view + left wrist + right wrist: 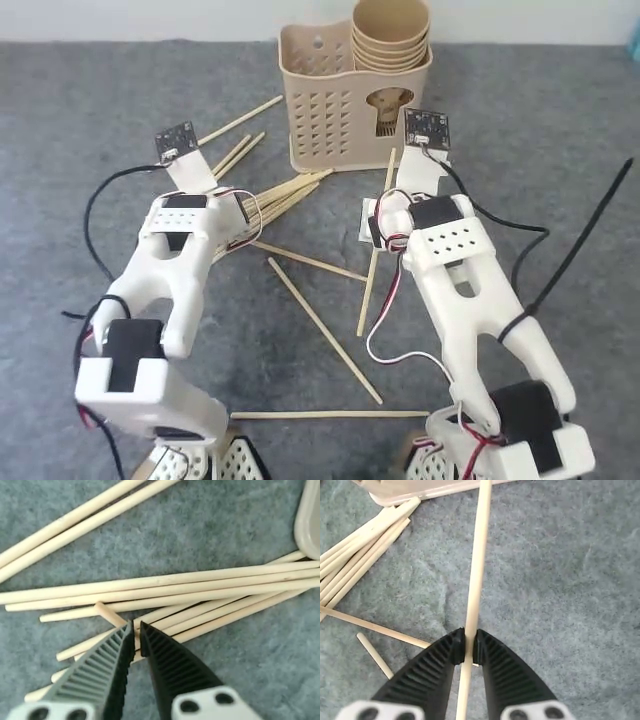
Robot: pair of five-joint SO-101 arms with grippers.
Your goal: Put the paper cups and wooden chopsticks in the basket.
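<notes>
Grey mat (560, 200) is covering the whole table, with a pale wall (150, 20) running along the back. Basket (320, 110) is standing upright at the far middle of the mat. Cups (392, 35) are sitting nested as one stack in its right part, rims poking above the basket wall, so I'm calling the cup half done. Chopsticks are the remaining work: every one I'm seeing is lying out on the mat, except the one in the right gripper. Bundle (290, 195) is fanning from the basket's foot toward the left arm. Far pair (240, 120) is lying off to the basket's left. Loose singles (325, 330) are crossing the middle between the arms, and one more (330, 414) is lying flat near the arm bases. Right gripper (469, 640) is pinching the long stick (476, 555) near the middle of its length. That stick's far end is pointing at the basket's foot; can't tell if it's touching. Left gripper (136, 627) is sitting over the bundle, jaws nearly closed. The angled stick (109, 614) is running into the gap, but I'm not reading that as a pinch. Judging roughly halfway: one stick in hand, the rest waiting.
</notes>
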